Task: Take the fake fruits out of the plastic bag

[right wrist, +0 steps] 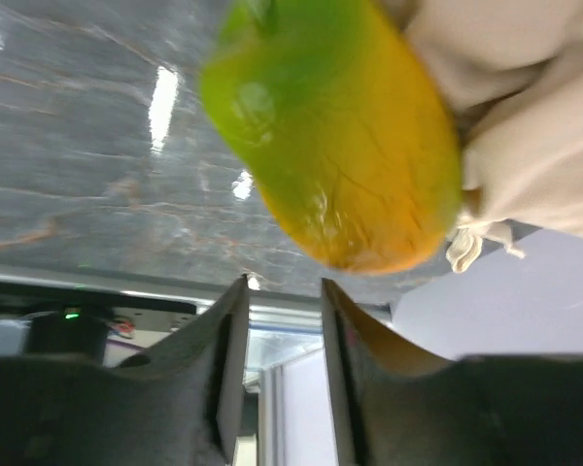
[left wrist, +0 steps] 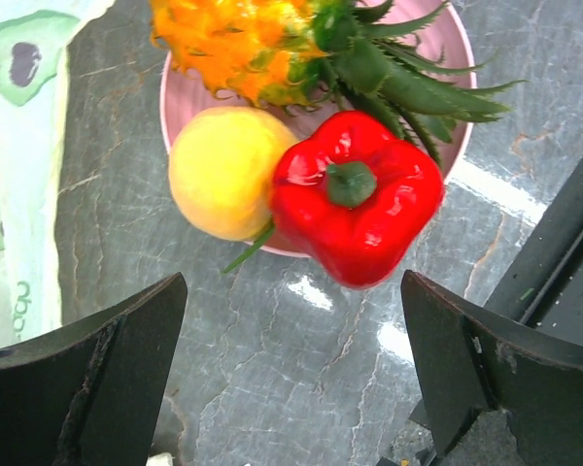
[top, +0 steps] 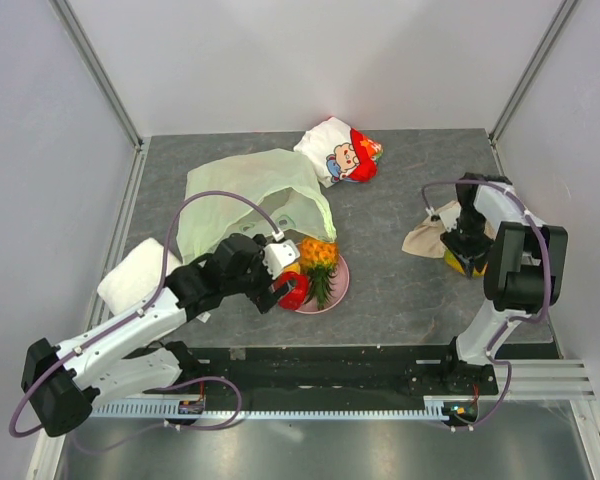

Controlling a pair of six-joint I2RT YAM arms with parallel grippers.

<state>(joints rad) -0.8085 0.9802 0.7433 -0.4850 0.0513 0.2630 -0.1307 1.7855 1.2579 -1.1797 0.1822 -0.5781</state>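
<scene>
1. The left tool (left wrist: pixel 293 283) is held low over the table (left wrist: pixel 272 388), just beside a pink plate (left wrist: pixel 180 85). Its fingers (left wrist: pixel 87 379) are spread wide, and nothing is held between them.
2. Three fake fruits are seen on the plate: a pineapple (left wrist: pixel 228 39), a round yellow fruit (left wrist: pixel 223 170) and a red pepper (left wrist: pixel 360 204). The pepper is pressed against the yellow fruit and sticks out over the plate's near rim.
3. The plastic bag (top: pixel 250 195) is spread out on the table behind the plate, with one edge close to the pineapple. Whether any fruit is inside it cannot be told.
4. The right tool (right wrist: pixel 284 286) is found on the right side of the table. Its fingers are close together with a thin gap, and nothing is pinched.
5. A green and orange mango (right wrist: pixel 340 146) is seen just past those fingertips. It is touching a beige cloth (right wrist: pixel 525 126), well apart from the bag.
6. A white and red pouch (top: pixel 340 152) is lying at the far side, near the bag.
</scene>
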